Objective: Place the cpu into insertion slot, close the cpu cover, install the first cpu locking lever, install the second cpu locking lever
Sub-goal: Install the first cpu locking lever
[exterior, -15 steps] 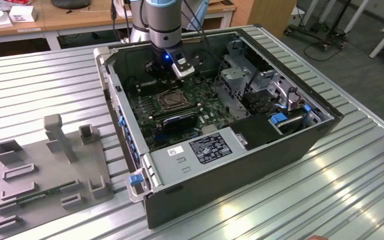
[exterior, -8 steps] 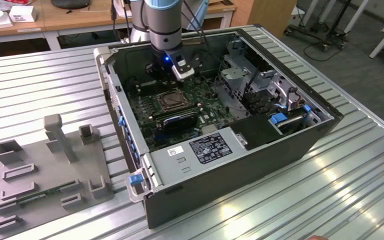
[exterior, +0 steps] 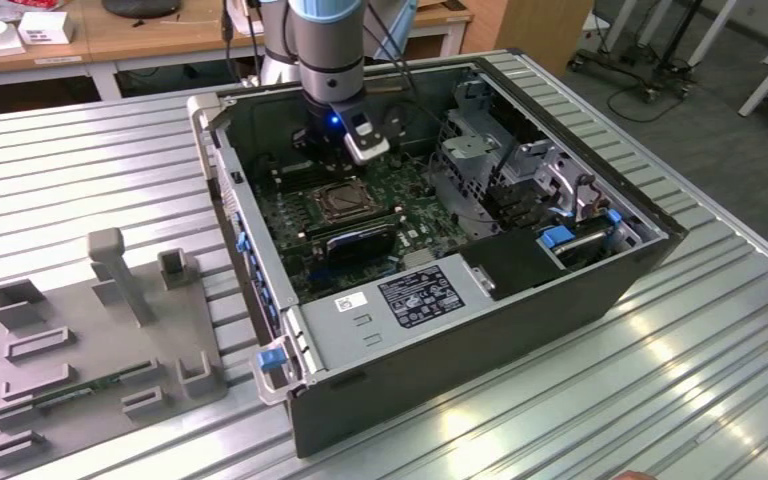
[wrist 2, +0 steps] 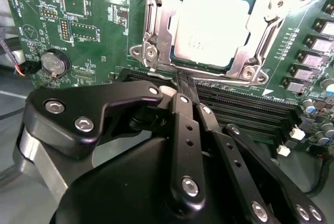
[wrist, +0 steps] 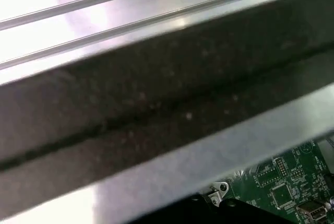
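Exterior view: the gripper [exterior: 335,160] hangs inside the open PC case [exterior: 598,290], upper centre of frame, just above the insertion slot [exterior: 341,203] on the motherboard [exterior: 411,185]. Second wrist view: we see the cpu [wrist 2: 211,28] seated in the slot w/ the cpu cover [wrist 2: 156,23] lying flat round it. The fingertips [wrist 2: 183,92] meet, nothing btwn them, near the cover's edge.

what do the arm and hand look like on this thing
The arm is a silver-grey tube with a pale blue joint cap, black cables beside it, and a blue light and white block at the wrist. The hand is black jointed bars held by silver hex screws, on a silver ring.
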{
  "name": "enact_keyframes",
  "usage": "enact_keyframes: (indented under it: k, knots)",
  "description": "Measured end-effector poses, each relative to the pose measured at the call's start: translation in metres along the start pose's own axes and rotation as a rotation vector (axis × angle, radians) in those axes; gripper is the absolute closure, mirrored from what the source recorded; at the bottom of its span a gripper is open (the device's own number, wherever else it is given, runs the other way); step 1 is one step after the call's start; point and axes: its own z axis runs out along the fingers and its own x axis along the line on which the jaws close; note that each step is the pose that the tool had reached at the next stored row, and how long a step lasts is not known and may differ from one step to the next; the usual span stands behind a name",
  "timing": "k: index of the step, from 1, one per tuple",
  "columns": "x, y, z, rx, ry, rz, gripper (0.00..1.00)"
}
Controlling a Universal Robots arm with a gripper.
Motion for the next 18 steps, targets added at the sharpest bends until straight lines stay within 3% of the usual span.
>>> enact_keyframes:
  k: [5,6,9,18]
  knots:
    - [-0.0001,-0.0005,0.0005,0.0004,-0.0003,0.002,0.89]
    - [-0.0009,0.0013,-0.0092,0.0000,-0.0003,0.002,0.89]
    - [-0.0012,0.0018,-0.0125,-0.0001,-0.0002,0.002,0.89]
    - [-0.0015,0.0023,-0.0151,-0.0002,-0.0001,0.002,0.89]
